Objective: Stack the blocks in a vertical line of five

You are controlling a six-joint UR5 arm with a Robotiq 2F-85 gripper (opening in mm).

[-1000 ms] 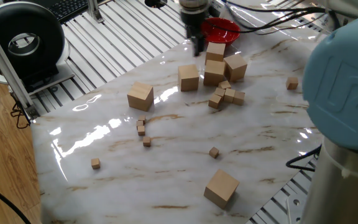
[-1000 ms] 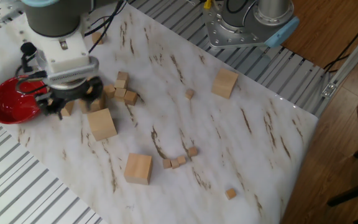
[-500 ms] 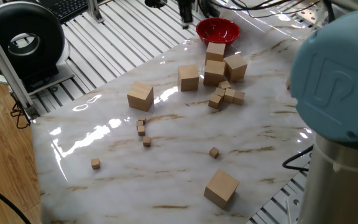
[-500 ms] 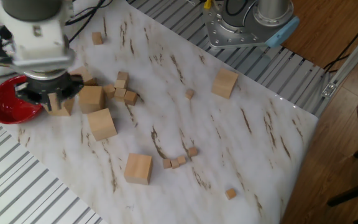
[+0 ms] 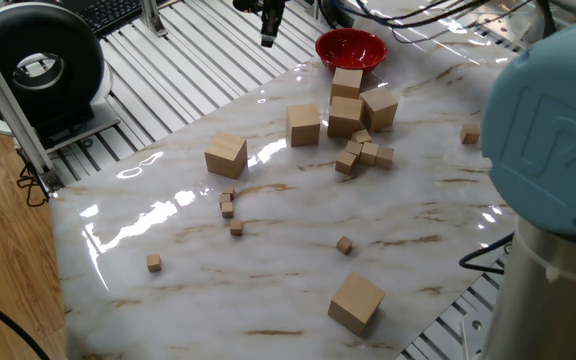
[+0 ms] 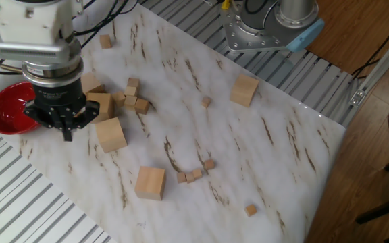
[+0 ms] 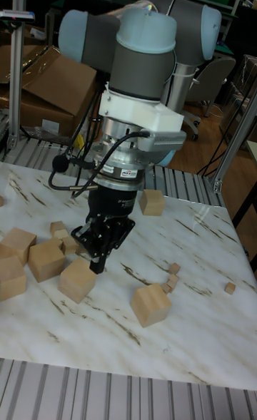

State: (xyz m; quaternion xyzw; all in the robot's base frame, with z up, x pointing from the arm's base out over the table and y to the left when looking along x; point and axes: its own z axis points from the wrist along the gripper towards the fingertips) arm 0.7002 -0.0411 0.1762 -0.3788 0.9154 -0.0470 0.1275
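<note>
The black two-finger pincer [image 6: 67,129] was seen raised above the white marbled surface [image 6: 248,148], fingers drawn together, nothing held. Large plain light-tan wooden cubes [image 5: 226,155] were scattered there: two side by side near a red bowl [image 5: 351,47], others apart among tiny wooden cubes [image 5: 366,152].

Six plain tan wooden blocks [image 5: 346,116]: three side by side near the tool [image 6: 66,128]; three single ones scattered farther off.
</note>
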